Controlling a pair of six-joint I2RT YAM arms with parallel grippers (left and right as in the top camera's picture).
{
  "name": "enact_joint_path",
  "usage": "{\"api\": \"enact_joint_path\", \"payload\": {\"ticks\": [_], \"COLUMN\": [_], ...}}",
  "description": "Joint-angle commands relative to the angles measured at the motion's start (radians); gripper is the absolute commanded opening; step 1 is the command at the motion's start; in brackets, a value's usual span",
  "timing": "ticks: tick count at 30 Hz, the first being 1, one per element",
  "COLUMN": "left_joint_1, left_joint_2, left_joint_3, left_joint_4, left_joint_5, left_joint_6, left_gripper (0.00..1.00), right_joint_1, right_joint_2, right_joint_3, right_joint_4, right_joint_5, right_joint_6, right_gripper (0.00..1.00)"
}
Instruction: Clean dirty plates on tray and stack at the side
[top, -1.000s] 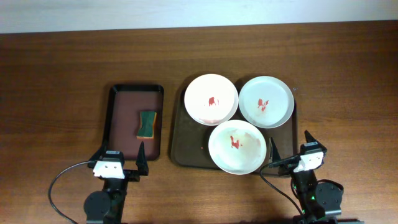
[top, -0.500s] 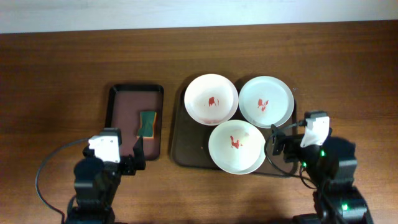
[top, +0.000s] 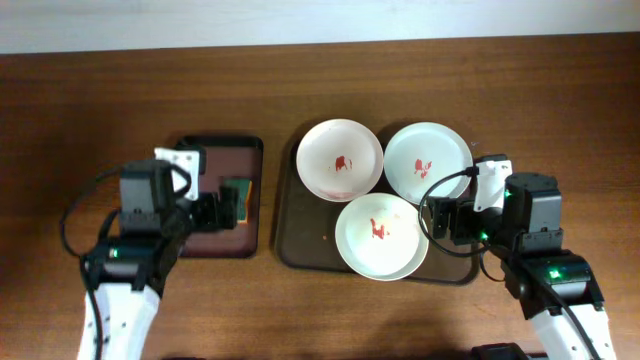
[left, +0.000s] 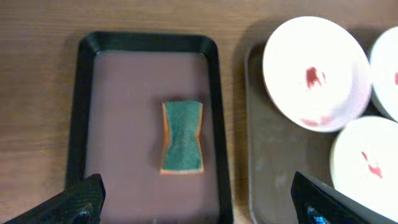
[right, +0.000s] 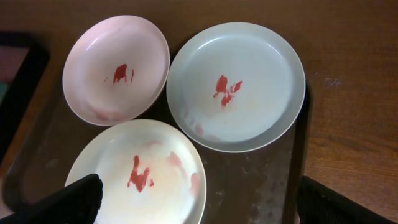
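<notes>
Wooden bench (top: 100, 100), basically zero progress yet: all three plates (top: 340, 160) sit red-smeared on the tray (top: 292, 240), none stacked aside, sponge (left: 181, 137) untouched, left fingers (left: 81, 200) and right fingers (right: 78, 198) both spread wide, holding nothing.

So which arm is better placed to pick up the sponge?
Left. Its open end effector hangs just short of the sponge on the small tray; the right end effector is by the plates.
</notes>
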Motion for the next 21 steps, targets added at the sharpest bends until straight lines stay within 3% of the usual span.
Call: {"api": "enact_joint_path", "payload": {"ticks": [1,3,7,8,10,14,18,19,21], "left_joint_1": [0.000,-0.038,-0.090,-0.095,-0.095,-0.099,-0.099,-0.099,-0.099], "left_joint_2": [0.172,0.296,0.485,0.555,0.618,0.693,0.710,0.720,0.741], "left_joint_3": [0.122,0.129,0.129,0.129,0.129,0.129,0.128,0.128,0.127], "left_joint_4": [0.003,0.038,0.096,0.117,0.132,0.150,0.171,0.170,0.157], "left_joint_5": [-0.100,-0.141,-0.149,-0.150,-0.148,-0.146,-0.146,-0.146,-0.145], "left_joint_6": [-0.006,-0.006,-0.041,-0.040,-0.040,-0.040,-0.040,-0.040,-0.040], "left_gripper": [0.89,0.80,0.77,0.70,0.61,0.55,0.28,0.14,0.08], "right_joint_1": [0.008,0.008,0.008,0.008,0.008,0.008,0.008,0.008,0.008], "right_joint_2": [0.027,0.043,0.043,0.043,0.043,0.043,0.043,0.043,0.043], "right_joint_3": [0.026,0.026,0.026,0.026,0.026,0.026,0.026,0.026,0.025], "right_joint_4": [-0.001,-0.002,-0.002,-0.002,-0.002,-0.002,-0.005,-0.008,-0.025], "right_joint_5": [-0.010,-0.010,-0.010,-0.010,-0.010,-0.010,-0.010,-0.010,-0.014], "right_joint_6": [0.005,0.005,0.005,0.005,0.005,0.005,0.005,0.005,0.005], "right_gripper": [0.99,0.98,0.97,0.97,0.96,0.94,0.91,0.90,0.90]}}
